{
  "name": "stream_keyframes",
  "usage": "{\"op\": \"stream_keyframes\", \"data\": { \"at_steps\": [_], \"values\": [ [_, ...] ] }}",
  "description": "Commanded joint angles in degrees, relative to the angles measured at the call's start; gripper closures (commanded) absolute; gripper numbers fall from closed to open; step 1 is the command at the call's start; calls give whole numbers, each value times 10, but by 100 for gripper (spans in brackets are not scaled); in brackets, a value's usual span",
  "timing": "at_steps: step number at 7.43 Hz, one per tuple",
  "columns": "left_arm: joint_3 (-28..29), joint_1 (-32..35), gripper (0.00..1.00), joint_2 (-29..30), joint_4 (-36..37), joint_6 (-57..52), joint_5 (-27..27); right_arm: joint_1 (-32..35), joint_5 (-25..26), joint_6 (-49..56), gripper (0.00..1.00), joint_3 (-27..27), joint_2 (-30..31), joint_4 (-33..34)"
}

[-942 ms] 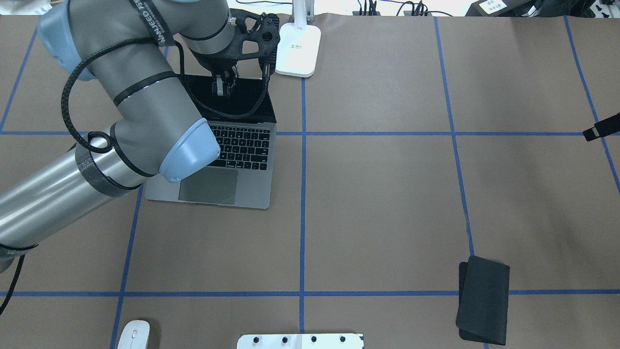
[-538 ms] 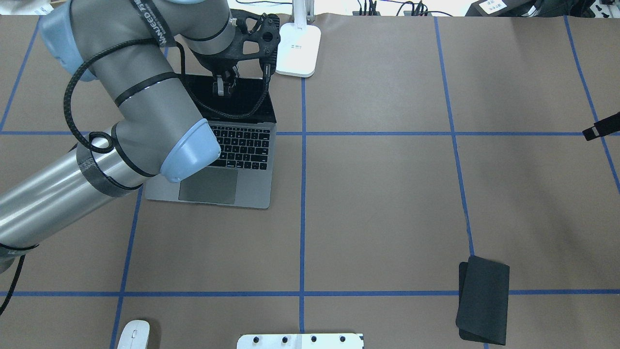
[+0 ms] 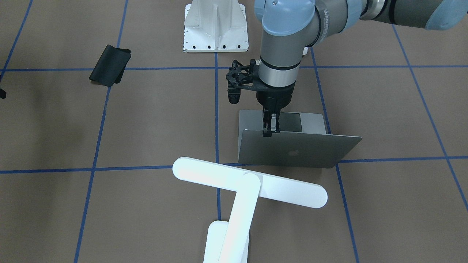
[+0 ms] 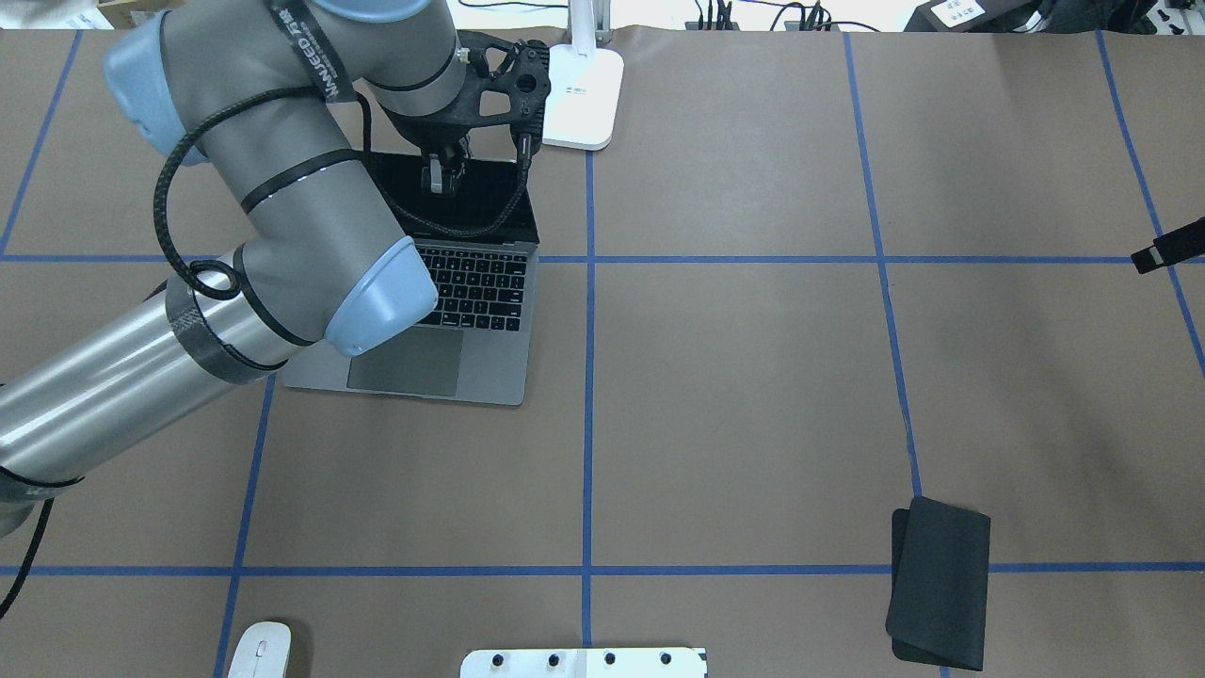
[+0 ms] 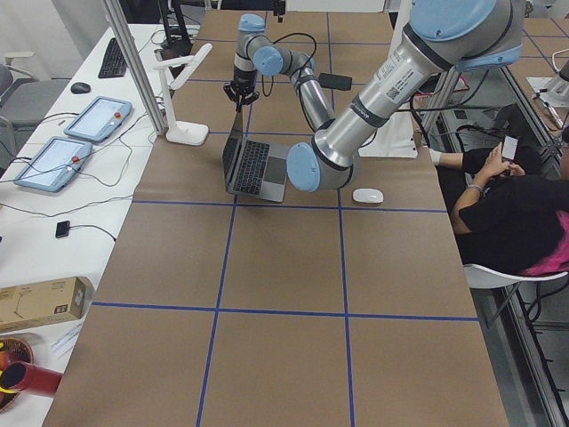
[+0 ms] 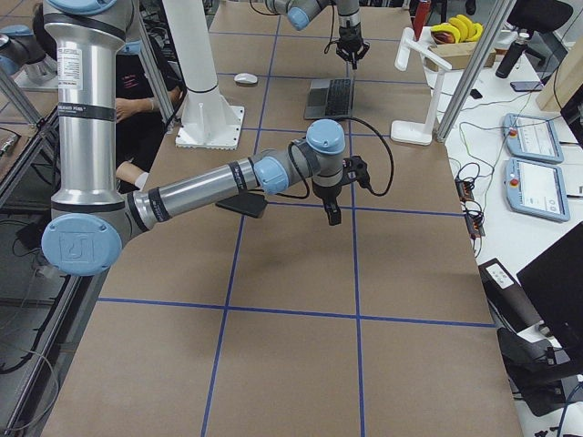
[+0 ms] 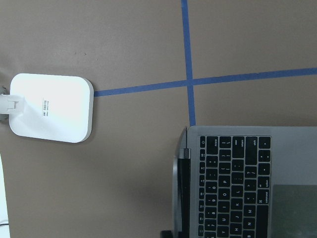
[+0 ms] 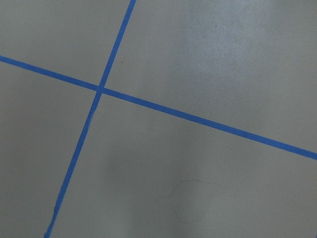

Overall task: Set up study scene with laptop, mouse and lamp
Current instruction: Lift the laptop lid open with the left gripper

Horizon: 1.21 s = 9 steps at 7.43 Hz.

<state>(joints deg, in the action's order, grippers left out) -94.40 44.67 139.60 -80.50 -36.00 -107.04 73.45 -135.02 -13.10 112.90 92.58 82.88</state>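
The grey-silver laptop stands open at the table's far left, its lid raised with the apple logo facing away from me. My left gripper is shut on the lid's top edge; it also shows in the overhead view. The white lamp stands just behind the laptop, its base beside the lid. The white mouse lies at the near left edge. My right gripper hangs over bare table at the right; I cannot tell whether it is open or shut.
A flat black pad lies near right. The white bolted pedestal stands at the robot's side of the table. A seated person is beside the table. Blue tape lines cross the brown tabletop.
My left arm has moved slightly down with the lid in its grip, and the lid's angle has changed a little. The right gripper has not moved.
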Motion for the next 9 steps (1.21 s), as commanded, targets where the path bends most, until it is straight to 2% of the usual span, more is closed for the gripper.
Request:
{"op": "stream_keyframes", "data": {
  "at_steps": [1, 2, 3, 5, 6, 8, 9],
  "values": [
    [0, -1, 77, 0, -8, 0, 0, -1, 0, 0, 0, 0, 0, -1],
    [-1, 0, 52, -1, -7, -1, 0, 0, -1, 0, 0, 0, 0, -2],
    [-3, 1, 39, -1, -7, -1, -1, 0, 0, 0, 0, 0, -1, -2],
    [-24, 2, 30, -14, -1, 0, -5, 0, -7, -1, 0, -1, -2, 7],
    [-46, 2, 23, -33, 3, 5, -6, -1, -30, -13, 0, 0, -1, 37],
    [-105, 5, 2, -84, 50, 27, -55, -26, -71, -99, 0, 11, -6, 50],
    [-155, 4, 1, -141, 53, 116, -68, -73, -68, -190, 0, 41, -6, 47]
  ]
}}
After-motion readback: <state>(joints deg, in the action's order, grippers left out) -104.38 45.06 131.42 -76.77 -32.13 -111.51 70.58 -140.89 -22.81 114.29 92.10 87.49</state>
